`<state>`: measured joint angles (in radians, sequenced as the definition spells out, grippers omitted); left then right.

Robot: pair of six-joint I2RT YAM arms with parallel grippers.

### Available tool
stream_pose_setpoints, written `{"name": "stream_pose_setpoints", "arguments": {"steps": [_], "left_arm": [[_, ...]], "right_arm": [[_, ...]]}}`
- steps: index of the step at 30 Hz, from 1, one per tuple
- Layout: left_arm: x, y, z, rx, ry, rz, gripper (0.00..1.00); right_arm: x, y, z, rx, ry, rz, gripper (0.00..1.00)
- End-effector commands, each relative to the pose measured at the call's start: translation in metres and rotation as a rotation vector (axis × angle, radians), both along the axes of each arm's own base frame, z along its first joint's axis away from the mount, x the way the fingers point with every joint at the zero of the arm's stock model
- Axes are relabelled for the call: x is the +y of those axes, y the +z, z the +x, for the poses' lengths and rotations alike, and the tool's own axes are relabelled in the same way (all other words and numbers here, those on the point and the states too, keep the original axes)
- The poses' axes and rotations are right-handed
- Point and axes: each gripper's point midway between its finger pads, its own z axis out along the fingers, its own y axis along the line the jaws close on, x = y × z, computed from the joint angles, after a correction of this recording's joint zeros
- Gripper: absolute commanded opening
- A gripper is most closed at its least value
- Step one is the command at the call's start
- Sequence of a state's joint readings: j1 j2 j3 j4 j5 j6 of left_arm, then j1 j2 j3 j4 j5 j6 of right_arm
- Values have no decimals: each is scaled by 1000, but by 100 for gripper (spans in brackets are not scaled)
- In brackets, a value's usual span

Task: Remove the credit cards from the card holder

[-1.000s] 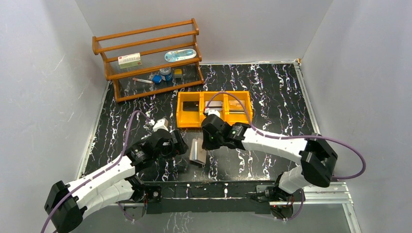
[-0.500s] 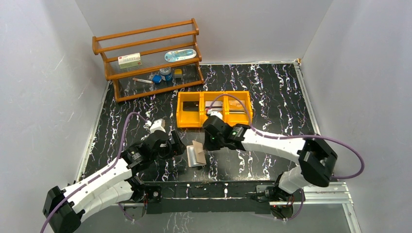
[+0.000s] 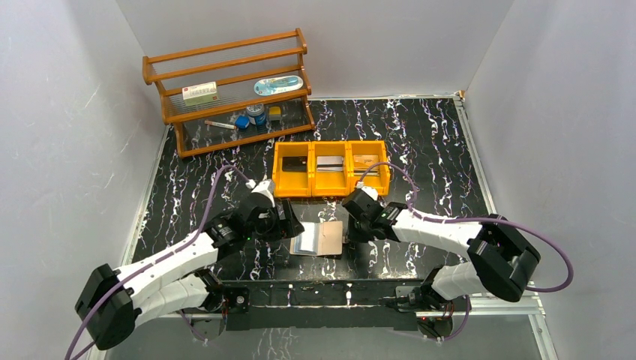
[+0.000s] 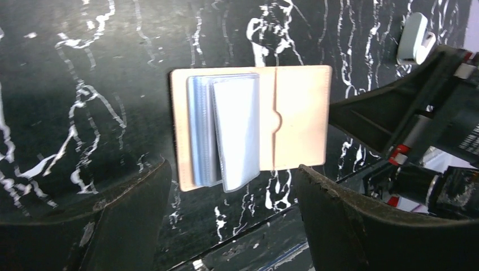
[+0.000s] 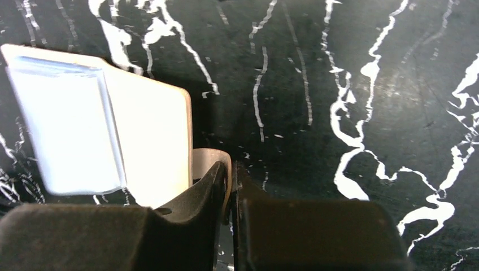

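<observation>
Two dark fingers (image 4: 127,223) of the left gripper (image 4: 231,172) stand spread wide, and the card holder (image 4: 251,127) shows in the gap between them, lying open and flat on the black marble table (image 4: 85,84). From above, this gripper sits just beside the holder's left edge; I cannot tell whether it touches.

At the holder's right edge the right gripper (image 5: 231,169) has its fingers (image 5: 192,209) almost pressed together, with only a thin slit between them. A pale strip shows at their tip, hard against the tan leaf, and I cannot tell whether it is nipped.

The holder's pale blue sleeves lie folded over its left leaf. Its right leaf shows bare tan with a notched pocket edge. Its far and near edges are free, with marble showing along both.

Beyond the holder's far edge, across a narrow strip of table, stands the yellow bin (image 3: 330,191), and the credit cards (image 3: 330,166) lie in its compartments. Further beyond the holder, to its left, is a wooden rack (image 3: 225,79) against the wall.
</observation>
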<state>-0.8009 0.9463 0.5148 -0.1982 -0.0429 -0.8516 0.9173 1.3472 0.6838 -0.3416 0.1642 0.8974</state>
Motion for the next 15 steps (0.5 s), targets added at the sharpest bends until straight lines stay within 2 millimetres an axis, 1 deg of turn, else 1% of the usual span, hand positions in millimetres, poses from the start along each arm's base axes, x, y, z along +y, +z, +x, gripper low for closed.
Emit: {"name": "stream_pose_setpoints", "arguments": {"steps": [1,3,6,7,9,12,15], "left_arm": [[-29,24,4,-33,-108,-84,78],[-34,19,3,-19,-128,-85,77],[-38,8,2,19,-142,-76,77],[-39,4,1,35,-147,-70,76],[-41,-2,-1,58,-153,-67,76],[-43,-10,-1,77,-150,-66,75],[-45,-13,-1,81,-148,-76,74]], "right_arm": [[-13,-5,7,-21,-96,-28,19],[-12,-4,7,-18,-99,-22,25],[-9,5,9,-36,-97,4,34],[-8,11,11,-50,-98,17,37],[-5,24,14,-75,-91,43,39],[1,47,17,-111,-76,95,45],[11,72,19,-147,-48,161,47]]}}
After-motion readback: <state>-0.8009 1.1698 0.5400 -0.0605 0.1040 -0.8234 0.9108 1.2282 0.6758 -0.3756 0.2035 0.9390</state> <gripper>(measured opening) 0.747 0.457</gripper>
